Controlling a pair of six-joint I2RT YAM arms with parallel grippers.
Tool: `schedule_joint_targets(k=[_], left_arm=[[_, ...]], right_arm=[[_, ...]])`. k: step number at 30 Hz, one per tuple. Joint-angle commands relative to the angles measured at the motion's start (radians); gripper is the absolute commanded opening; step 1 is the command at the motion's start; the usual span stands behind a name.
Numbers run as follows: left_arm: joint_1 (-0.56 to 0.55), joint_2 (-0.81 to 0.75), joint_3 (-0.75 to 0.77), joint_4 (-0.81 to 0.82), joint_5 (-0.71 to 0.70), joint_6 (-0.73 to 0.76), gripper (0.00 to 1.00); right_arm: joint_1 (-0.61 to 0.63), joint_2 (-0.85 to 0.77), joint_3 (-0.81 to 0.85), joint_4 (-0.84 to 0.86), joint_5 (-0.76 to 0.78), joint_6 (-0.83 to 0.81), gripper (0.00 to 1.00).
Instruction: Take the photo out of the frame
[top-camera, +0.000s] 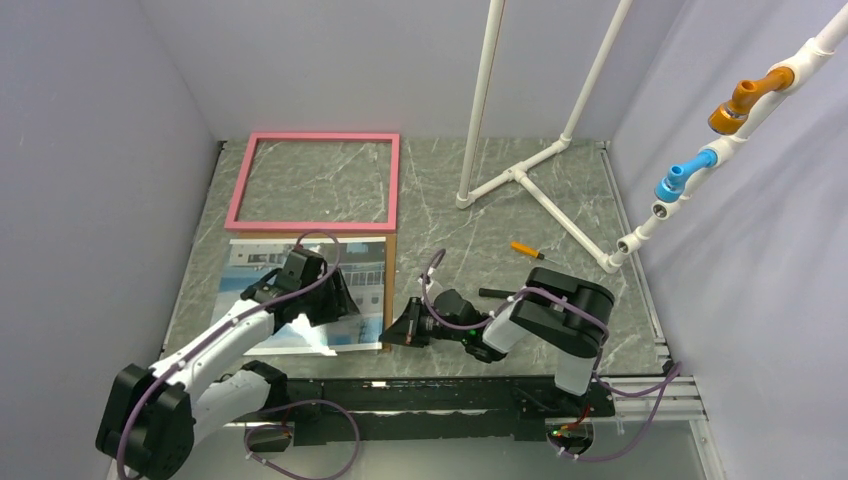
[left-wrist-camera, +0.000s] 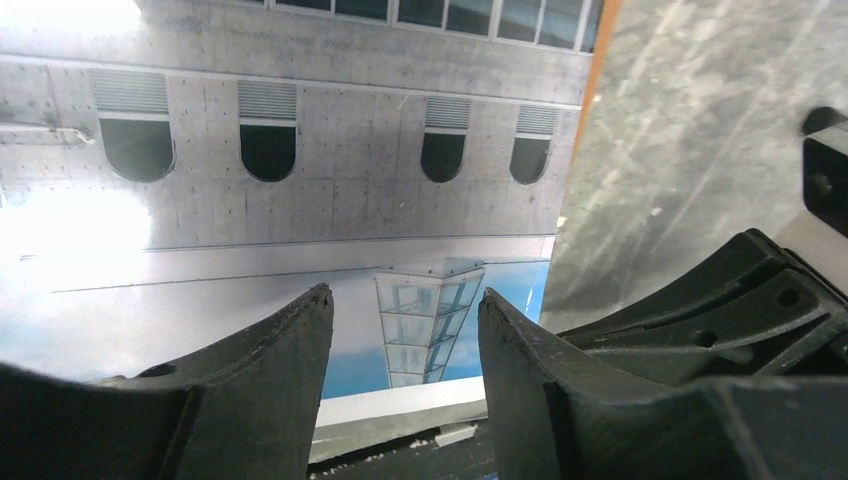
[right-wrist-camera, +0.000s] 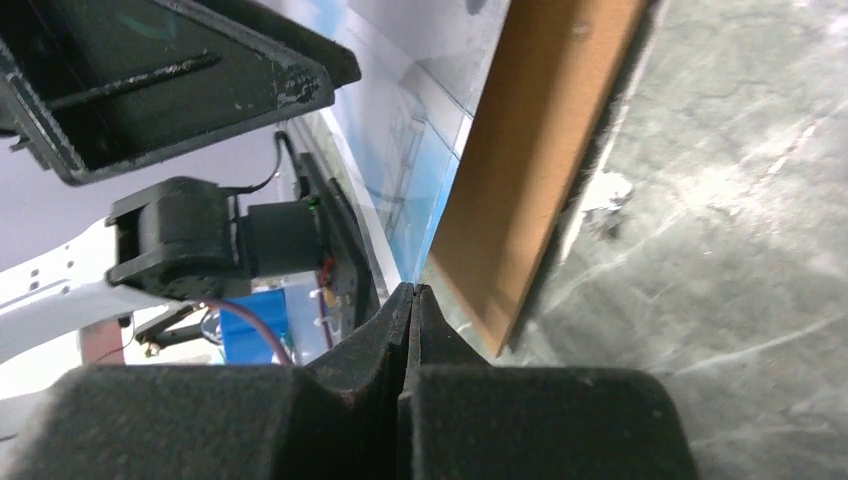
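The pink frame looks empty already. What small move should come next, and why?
Probably the right pincer lifts the photo's near corner off the brown board: it is shut right at that seam, while the left pincer hangs open above it.

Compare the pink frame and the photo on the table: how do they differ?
The frame is a hollow pink border with table showing through; the photo is a solid blue-and-white print. The frame lies farther back, uncovered; the photo lies nearer, on a brown board, under the left claw. Both are flat rectangles of similar size.
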Motion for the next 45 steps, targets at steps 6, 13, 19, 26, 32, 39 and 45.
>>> schedule_joint_targets(k=[6, 13, 19, 26, 32, 39, 45], left_arm=[[-0.003, -0.169, 0.081, -0.065, 0.014, 0.006, 0.65], [-0.002, -0.17, 0.047, -0.052, 0.021, -0.017, 0.65], [-0.002, -0.231, 0.098, -0.108, -0.004, -0.016, 0.66], [-0.002, -0.221, 0.064, -0.082, -0.01, -0.02, 0.68], [-0.002, -0.202, 0.039, -0.055, -0.006, -0.022, 0.67], [-0.002, -0.199, 0.04, -0.05, -0.013, -0.019, 0.68], [-0.002, -0.168, 0.018, -0.022, -0.006, -0.02, 0.68]], right_arm=[[0.002, -0.089, -0.125, 0.298, -0.011, -0.046, 0.0], [-0.001, -0.201, -0.116, 0.21, -0.016, -0.122, 0.0], [0.004, -0.452, -0.082, -0.074, 0.032, -0.236, 0.0], [-0.015, -0.284, -0.175, 0.096, 0.012, -0.152, 0.0], [-0.013, -0.401, -0.143, -0.113, 0.056, -0.203, 0.0], [-0.019, -0.482, -0.136, -0.282, 0.062, -0.234, 0.0], [-0.035, -0.405, -0.112, -0.403, 0.049, -0.262, 0.08]])
